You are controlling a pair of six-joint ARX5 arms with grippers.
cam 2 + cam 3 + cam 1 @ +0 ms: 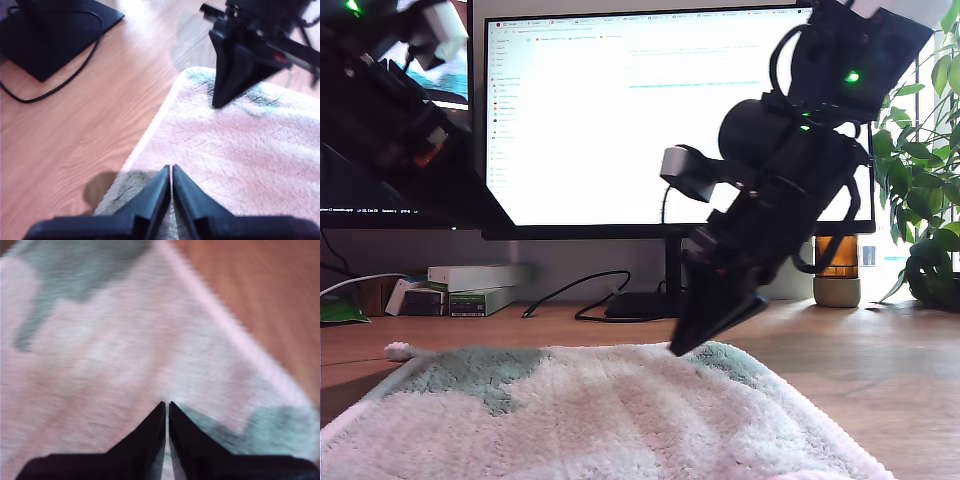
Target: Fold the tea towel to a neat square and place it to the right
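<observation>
Tea towel: spread flat on wooden desk, filling lower part of exterior view, in front of monitor. Off-white pile with grey-green patches.

My second gripper: tip down at towel's far edge, right of centre in exterior view. Jaws pressed together; cannot tell if any cloth is caught.

My first gripper: above towel's side edge, jaws closed to a thin slit, holding nothing.
</observation>
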